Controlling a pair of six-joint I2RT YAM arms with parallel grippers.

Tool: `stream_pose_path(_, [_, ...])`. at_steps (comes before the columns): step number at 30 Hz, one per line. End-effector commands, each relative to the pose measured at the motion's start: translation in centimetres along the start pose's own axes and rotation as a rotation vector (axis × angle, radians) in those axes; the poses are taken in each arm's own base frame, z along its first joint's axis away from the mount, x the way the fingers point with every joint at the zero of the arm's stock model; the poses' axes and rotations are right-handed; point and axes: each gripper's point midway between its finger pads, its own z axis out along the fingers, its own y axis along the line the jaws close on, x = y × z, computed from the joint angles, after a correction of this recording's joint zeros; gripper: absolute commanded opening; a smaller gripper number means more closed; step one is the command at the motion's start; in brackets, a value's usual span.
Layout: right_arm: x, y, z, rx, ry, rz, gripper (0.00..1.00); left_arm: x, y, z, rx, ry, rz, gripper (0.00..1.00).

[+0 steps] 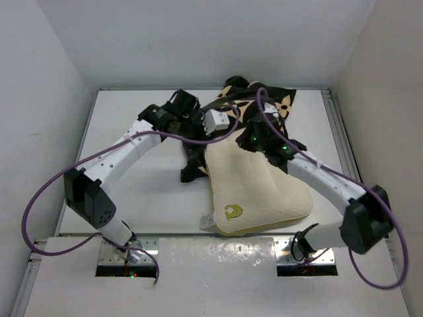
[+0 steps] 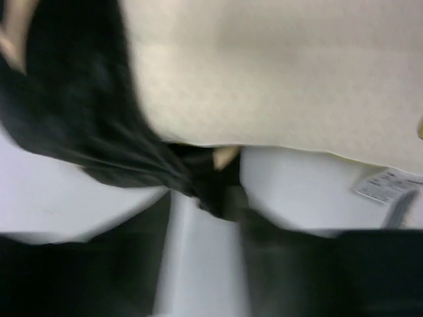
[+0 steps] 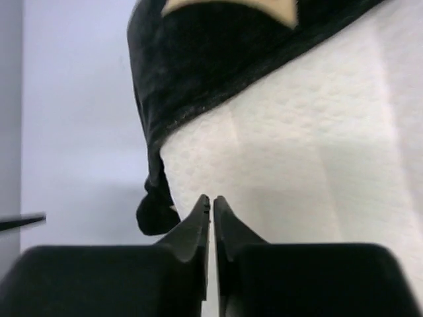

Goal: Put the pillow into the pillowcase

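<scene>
The cream pillow lies in the middle of the table with its yellow-green logo toward me. Its far end sits inside the black flower-print pillowcase. My left gripper is at the pillow's far left corner. In the blurred left wrist view its jaws stand slightly apart, with nothing between them, beside the pillow. My right gripper is shut and empty. Its tips hover over the pillow, just below the pillowcase hem.
The pillow's white label sticks out at its near left corner and also shows in the left wrist view. Purple cables loop over both arms. White walls close in the table on three sides. A loose black end of cloth hangs left of the pillow.
</scene>
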Motion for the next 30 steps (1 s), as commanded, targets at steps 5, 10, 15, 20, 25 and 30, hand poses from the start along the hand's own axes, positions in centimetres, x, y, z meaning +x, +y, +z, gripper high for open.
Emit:
stream_pose_path(5, [-3.2,-7.3,-5.6,0.155,-0.073,-0.018,0.54,-7.8,7.2,0.9,-0.273,-0.170,-0.014,0.12])
stream_pose_path(10, [-3.5,-14.1,-7.0,0.325,-0.038,0.029,0.99,-9.2,9.9,6.7,-0.418,-0.148,0.022,0.66])
stream_pose_path(15, [-1.4,-17.9,-6.8,0.398,0.112,0.051,0.99,-9.7,13.0,10.6,-0.571,-0.130,0.013,0.81])
stream_pose_path(20, [2.0,-21.3,-4.7,0.408,0.190,0.089,0.99,-9.6,16.1,14.6,-0.673,-0.103,-0.015,0.86])
stream_pose_path(25, [4.7,-19.4,-1.1,0.242,0.270,0.106,0.99,-8.1,17.0,18.5,-0.671,0.035,-0.013,0.39])
stream_pose_path(30, [5.7,-17.7,0.4,0.126,0.309,0.099,0.69,-9.1,12.8,18.1,-0.440,-0.036,0.027,0.00])
